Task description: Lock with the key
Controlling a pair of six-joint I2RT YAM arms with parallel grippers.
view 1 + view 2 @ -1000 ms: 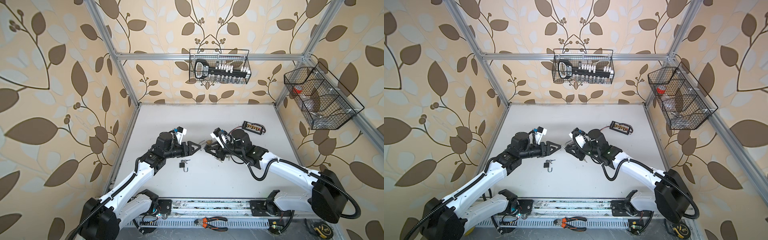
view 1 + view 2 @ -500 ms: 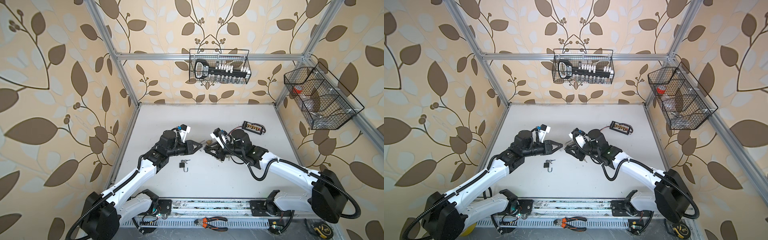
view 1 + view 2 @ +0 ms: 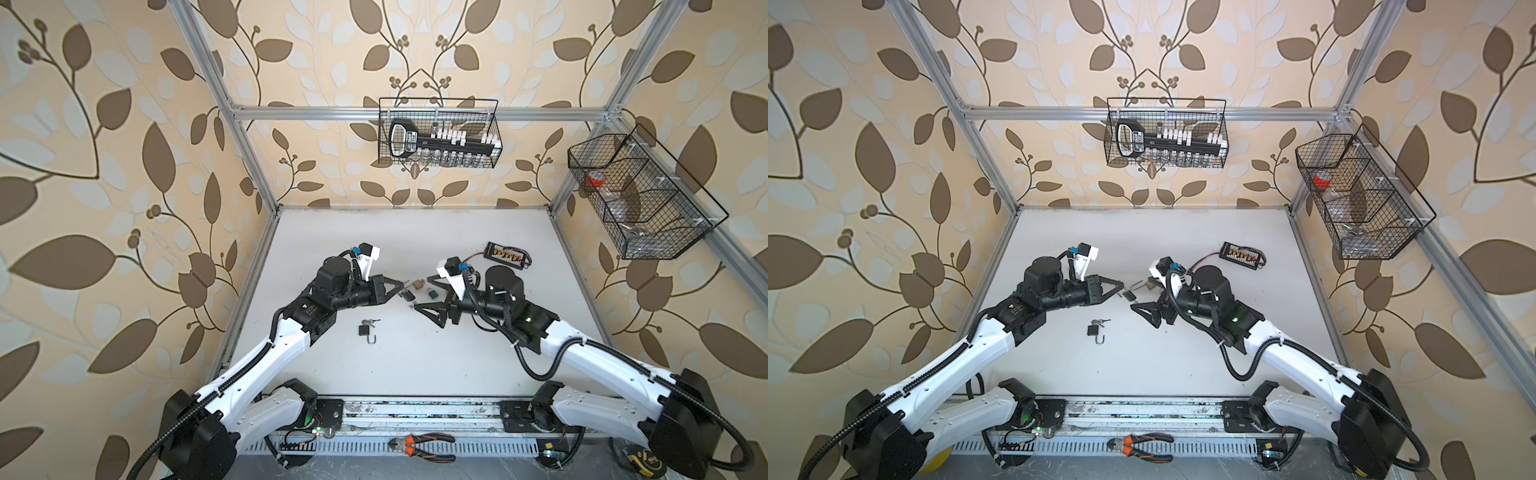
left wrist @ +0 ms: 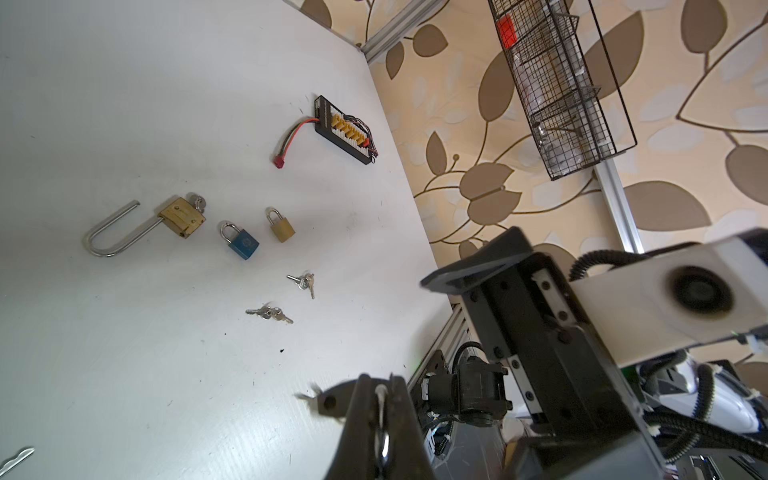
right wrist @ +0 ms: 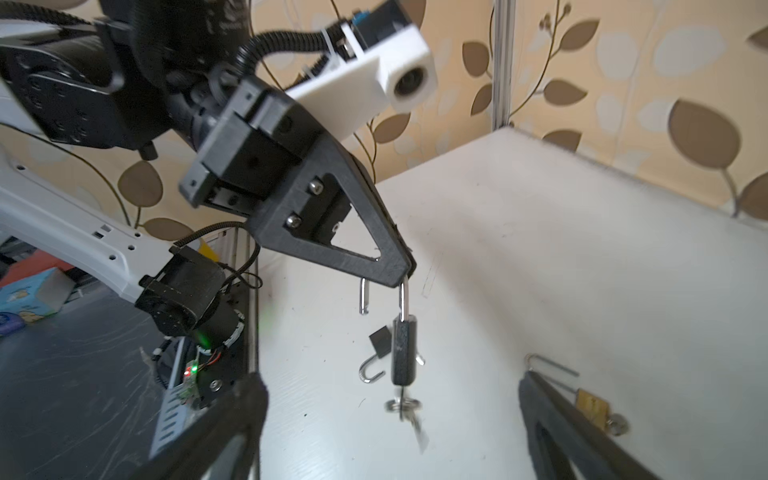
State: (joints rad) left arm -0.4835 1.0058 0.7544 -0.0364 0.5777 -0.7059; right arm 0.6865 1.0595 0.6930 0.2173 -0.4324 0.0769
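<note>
While left fingers pinch the black padlock, right fingers gape beside its keys.

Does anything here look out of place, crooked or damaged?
Yes. A black padlock hangs in the air from the left gripper, held only by its open shackle, with its keys dangling below. Nothing looks spilled or broken.

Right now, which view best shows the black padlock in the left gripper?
Right wrist view: the black padlock hangs by its open shackle from the left gripper, keys dangling below. Both top views show a small dark shape; the left wrist view, just a shackle sliver.
</note>
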